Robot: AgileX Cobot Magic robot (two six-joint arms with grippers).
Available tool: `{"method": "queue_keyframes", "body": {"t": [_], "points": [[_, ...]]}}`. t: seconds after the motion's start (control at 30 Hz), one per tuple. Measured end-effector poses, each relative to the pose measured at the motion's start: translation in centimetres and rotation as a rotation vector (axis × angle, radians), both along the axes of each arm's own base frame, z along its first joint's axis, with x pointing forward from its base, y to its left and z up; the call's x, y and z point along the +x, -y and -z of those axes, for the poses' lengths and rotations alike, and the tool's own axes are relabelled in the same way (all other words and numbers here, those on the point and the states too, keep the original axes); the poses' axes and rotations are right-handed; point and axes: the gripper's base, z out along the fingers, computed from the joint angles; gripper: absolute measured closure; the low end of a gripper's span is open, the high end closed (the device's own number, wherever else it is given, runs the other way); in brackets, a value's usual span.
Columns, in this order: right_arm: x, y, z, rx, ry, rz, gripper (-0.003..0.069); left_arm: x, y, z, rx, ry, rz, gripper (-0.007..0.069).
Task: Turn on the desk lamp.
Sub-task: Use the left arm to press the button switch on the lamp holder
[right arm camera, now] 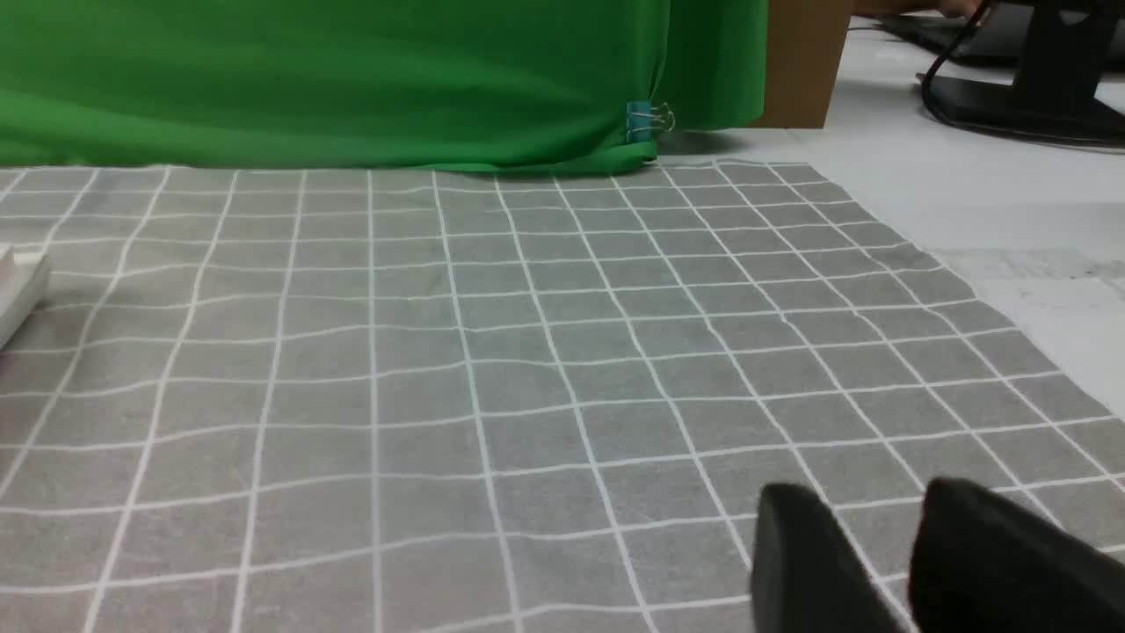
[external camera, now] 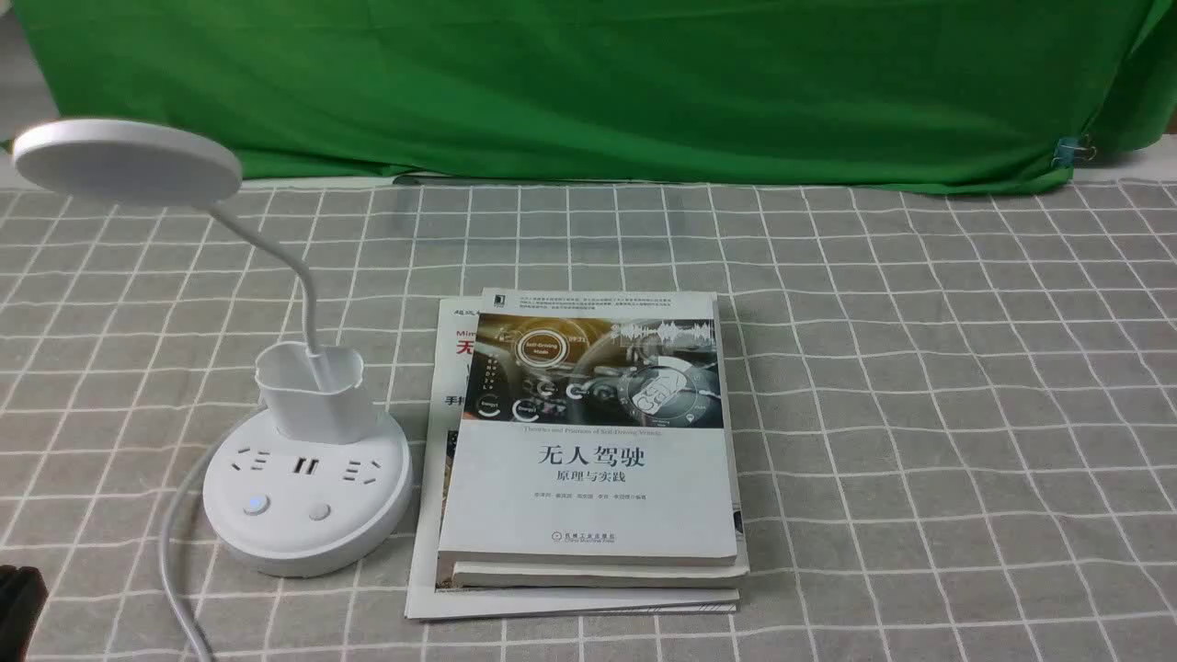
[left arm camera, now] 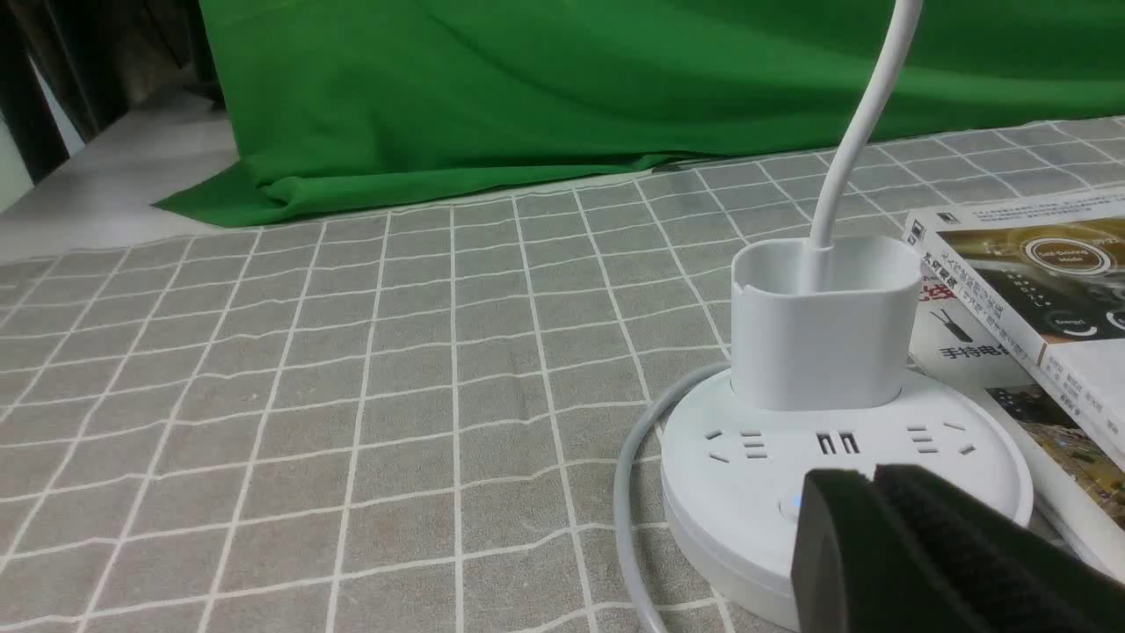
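Observation:
The white desk lamp (external camera: pixel 308 492) stands at the front left of the checked cloth. It has a flat disc head (external camera: pixel 127 161), a thin bent neck, a small cup (external camera: pixel 315 386) and a round base with sockets and two buttons. The left button (external camera: pixel 257 504) shows a blue light. In the left wrist view my left gripper (left arm camera: pixel 874 475) is shut and empty, its tips just in front of the base (left arm camera: pixel 738 466) and covering part of the blue-lit button (left arm camera: pixel 794 503). Only its edge (external camera: pixel 20 588) shows in the front view. My right gripper (right arm camera: pixel 866 494) is open and empty, low over bare cloth.
A stack of books (external camera: pixel 588 441) lies right beside the lamp base. The lamp's white cable (external camera: pixel 175 570) runs from the base to the front edge. A green cloth (external camera: pixel 588 83) hangs at the back, held by a binder clip (external camera: pixel 1071 152).

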Motion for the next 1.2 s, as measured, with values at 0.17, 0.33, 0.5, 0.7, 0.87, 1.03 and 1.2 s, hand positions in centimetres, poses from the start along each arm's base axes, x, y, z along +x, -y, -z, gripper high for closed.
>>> {"method": "queue_keyframes", "body": {"t": [0.17,0.33,0.5,0.7,0.87,1.03,1.2], "points": [[0.0,0.0,0.0,0.0,0.0,0.0,0.0414,0.0,0.0,0.0,0.0,0.0,0.0,0.0606],[0.0,0.0,0.0,0.0,0.0,0.0,0.0414,0.0,0.0,0.0,0.0,0.0,0.0,0.0606],[0.0,0.0,0.0,0.0,0.0,0.0,0.0414,0.0,0.0,0.0,0.0,0.0,0.0,0.0606],[0.0,0.0,0.0,0.0,0.0,0.0,0.0414,0.0,0.0,0.0,0.0,0.0,0.0,0.0606],[0.0,0.0,0.0,0.0,0.0,0.0,0.0414,0.0,-0.1,0.0,0.04,0.003,-0.003,0.0606],[0.0,0.0,0.0,0.0,0.0,0.0,0.0414,0.1,-0.1,-0.8,0.078,0.093,-0.007,0.0606],[0.0,0.0,0.0,0.0,0.0,0.0,0.0414,0.0,-0.1,-2.6,0.073,0.286,-0.006,0.0606]]}}
